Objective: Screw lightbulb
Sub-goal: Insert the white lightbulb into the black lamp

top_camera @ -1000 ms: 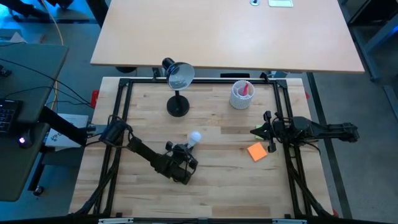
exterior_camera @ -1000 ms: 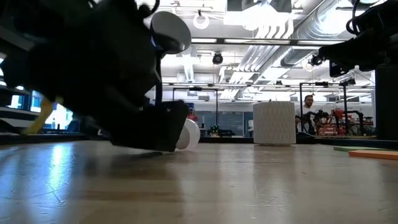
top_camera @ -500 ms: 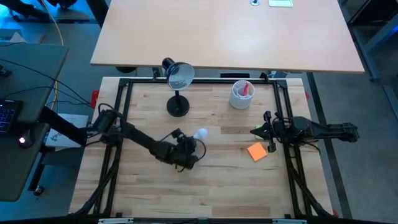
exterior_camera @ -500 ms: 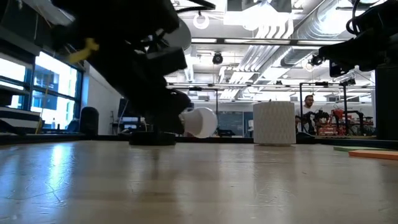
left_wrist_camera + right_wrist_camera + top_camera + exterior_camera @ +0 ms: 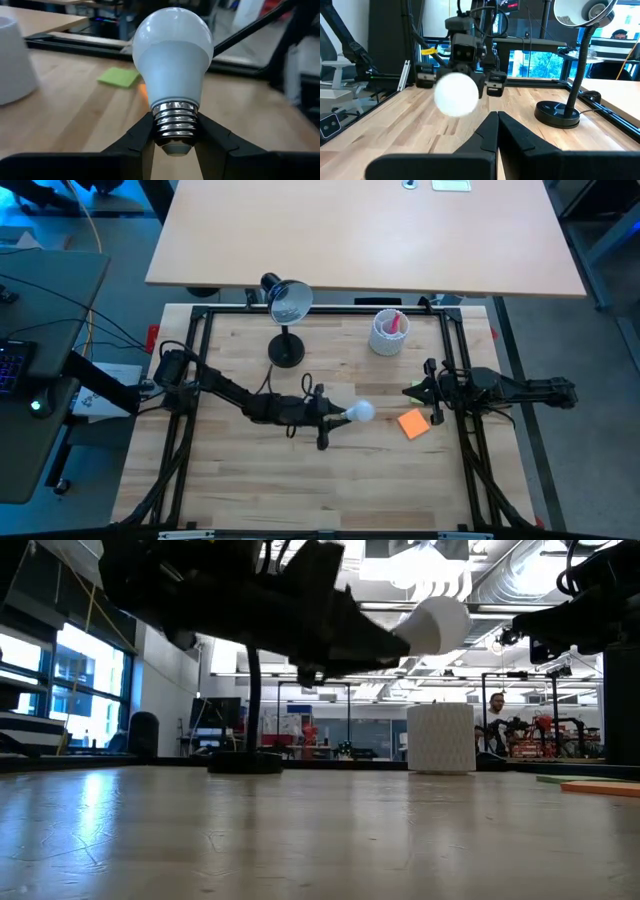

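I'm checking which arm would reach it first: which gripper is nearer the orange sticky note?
Right. The right gripper, shut, hangs well above the table, near the orange sticky note as seen from above. The left gripper holds the lightbulb farther off, mid-table.

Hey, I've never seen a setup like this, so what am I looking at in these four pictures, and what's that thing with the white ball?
Two robot arms work at a wooden table. One picture looks straight down, one sits at table height, and two come from cameras on the arms' wrists. The white ball is a lightbulb. The left gripper pinches its silvery screw base and holds it up off the table, bulb end pointing toward the other arm. The right gripper waits shut at the table's right edge. On the table stand a black desk lamp and a white cup with something red inside; an orange sticky note lies flat, and the left wrist picture also shows a green one.
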You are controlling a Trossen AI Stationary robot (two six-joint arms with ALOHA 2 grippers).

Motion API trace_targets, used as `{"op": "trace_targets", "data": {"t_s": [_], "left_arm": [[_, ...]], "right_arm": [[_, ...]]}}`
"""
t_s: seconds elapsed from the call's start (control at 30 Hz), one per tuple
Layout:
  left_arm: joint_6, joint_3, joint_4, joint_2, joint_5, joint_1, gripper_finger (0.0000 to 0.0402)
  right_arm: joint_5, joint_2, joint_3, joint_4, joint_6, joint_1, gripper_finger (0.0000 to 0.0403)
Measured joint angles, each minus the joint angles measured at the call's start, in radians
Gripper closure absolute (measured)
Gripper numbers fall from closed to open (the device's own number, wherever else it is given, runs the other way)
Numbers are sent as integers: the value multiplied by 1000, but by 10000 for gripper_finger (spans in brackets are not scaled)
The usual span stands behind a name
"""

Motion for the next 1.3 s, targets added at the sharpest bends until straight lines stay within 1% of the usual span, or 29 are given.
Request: {"op": "trace_targets", "data": {"t_s": [0.2,0.4,0.47,0.63,0.77,1.0,1.07,1.1,1.2,1.23,1.3], "left_arm": [[-16,1,74,0,73,-29,299],[-1,2,78,-48,78,-66,298],[19,3,72,-72,80,-71,298],[86,3,63,-117,125,-83,298],[112,3,73,-148,130,-99,298],[215,3,107,-166,138,-134,298],[235,3,127,-167,157,-139,298],[242,3,134,-167,168,-142,298],[238,3,137,-167,183,-145,298],[236,3,137,-167,182,-146,298],[236,3,136,-167,182,-147,298]], "right_arm": [[0,0,0,0,0,0,402],[0,0,0,0,0,0,402],[0,0,0,0,0,0,402],[0,0,0,0,0,0,402],[0,0,0,6,-13,0,402],[0,0,0,8,7,0,402],[0,0,0,45,13,0,402],[-1,0,0,80,50,0,402],[2,0,0,222,235,1,402],[18,0,0,276,268,1,402],[77,-1,0,384,273,0,402]]}}
